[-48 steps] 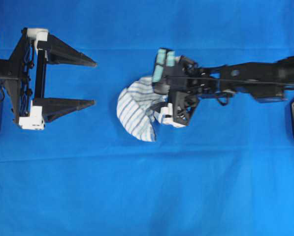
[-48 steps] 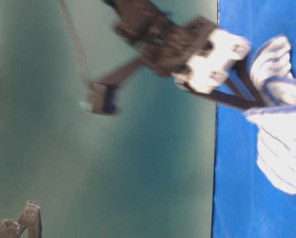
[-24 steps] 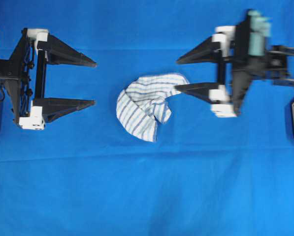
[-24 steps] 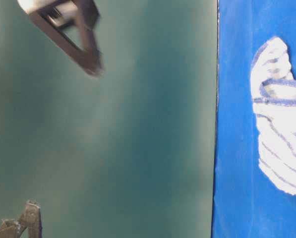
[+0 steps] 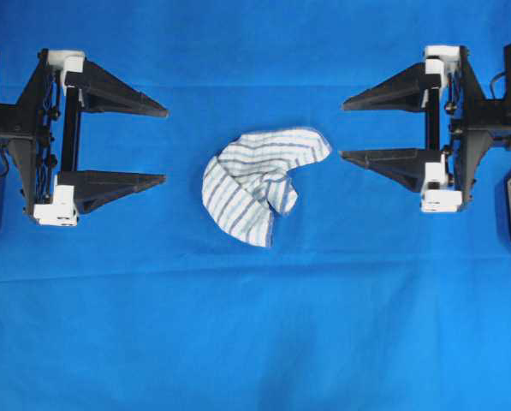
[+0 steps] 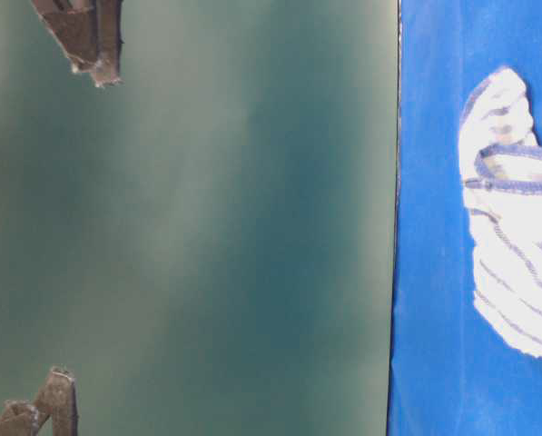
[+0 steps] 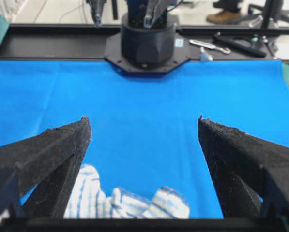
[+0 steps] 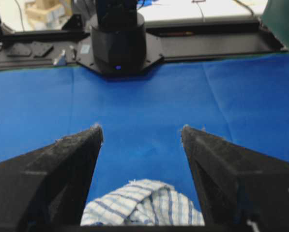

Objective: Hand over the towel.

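A large plain blue cloth [image 5: 255, 342] covered the whole work surface, with faint fold creases running across it. At its far edge in the left wrist view ran a black frame rail [image 7: 52, 46], on which lay a metal wrench [image 7: 211, 46] and a dark tool [image 7: 238, 44]. Beyond the rail the pale floor [image 7: 47, 9] showed, brightly lit, with a brown shoe [image 7: 220, 17] and the legs of a black stand [image 7: 272, 9]. In the right wrist view, cardboard boxes [image 8: 45, 9] sat in the background. A dull green panel [image 6: 207, 227] filled most of the table-level view.
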Tool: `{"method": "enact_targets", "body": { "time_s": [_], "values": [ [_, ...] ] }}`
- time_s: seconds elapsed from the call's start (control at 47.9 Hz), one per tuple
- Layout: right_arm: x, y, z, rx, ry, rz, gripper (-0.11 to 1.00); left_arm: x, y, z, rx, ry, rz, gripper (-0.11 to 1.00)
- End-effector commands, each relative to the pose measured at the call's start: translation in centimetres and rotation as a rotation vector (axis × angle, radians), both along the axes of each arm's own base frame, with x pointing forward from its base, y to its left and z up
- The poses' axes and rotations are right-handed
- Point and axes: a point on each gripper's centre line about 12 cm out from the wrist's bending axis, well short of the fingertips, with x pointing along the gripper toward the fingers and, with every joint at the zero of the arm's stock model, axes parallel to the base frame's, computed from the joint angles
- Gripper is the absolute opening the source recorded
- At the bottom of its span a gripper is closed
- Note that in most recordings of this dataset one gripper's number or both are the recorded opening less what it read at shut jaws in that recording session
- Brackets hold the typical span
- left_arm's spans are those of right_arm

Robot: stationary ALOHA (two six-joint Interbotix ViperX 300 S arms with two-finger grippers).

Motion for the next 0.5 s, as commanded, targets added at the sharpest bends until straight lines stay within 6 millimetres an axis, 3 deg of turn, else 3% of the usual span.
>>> {"method": "enact_targets", "body": {
  "time_s": [0.0, 0.23, 0.48],
  "values": [
    [-0.2, 0.1, 0.7, -0.005, -0.024, 0.002, 0.7, -0.2, 0.0, 0.7, 0.0, -0.021, 0.001, 0.94],
    [-3.5, 0.4, 1.7, -0.002, -0.024, 0.003, 0.7, -2.7, 0.0, 1.1, 0.006, -0.023, 0.0, 0.93],
    [-9.9, 0.8, 0.4, -0.006, -0.095, 0.001, 0.7, -8.0, -0.1, 0.4, 0.013, -0.026, -0.003, 0.93]
  ]
}}
